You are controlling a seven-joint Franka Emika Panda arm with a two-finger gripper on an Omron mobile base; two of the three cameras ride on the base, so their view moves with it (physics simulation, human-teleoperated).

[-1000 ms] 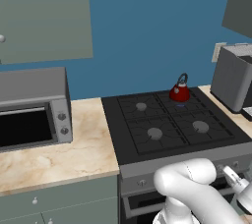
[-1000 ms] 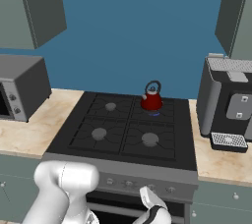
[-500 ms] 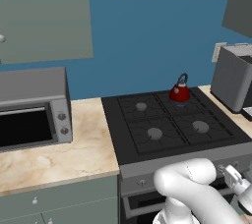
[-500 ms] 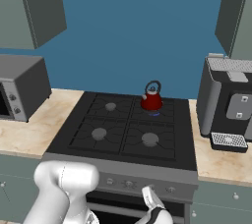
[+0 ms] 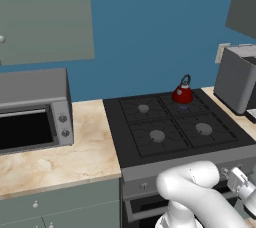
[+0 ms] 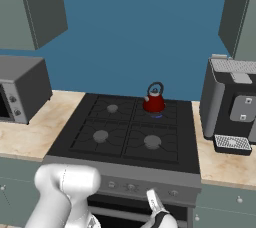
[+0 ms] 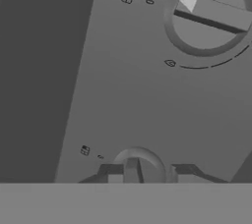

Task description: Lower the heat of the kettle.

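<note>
Hand view: I have my pincer (image 7: pixel 142 171) straddling a round grey stove knob (image 7: pixel 138 161), fingers apart; next I judge clamp and turn, lowering the glossy red kettle's (image 6: pixel 154 101) rear-right burner.

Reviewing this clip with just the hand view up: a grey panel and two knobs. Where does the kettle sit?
Observer: The kettle sits on the stove's rear right burner.
Operator: Where is the gripper?
Observer: The gripper is low at the stove's front panel, right of centre.
Operator: What flanks the stove?
Observer: A microwave on the left counter, a coffee machine on the right.
</note>
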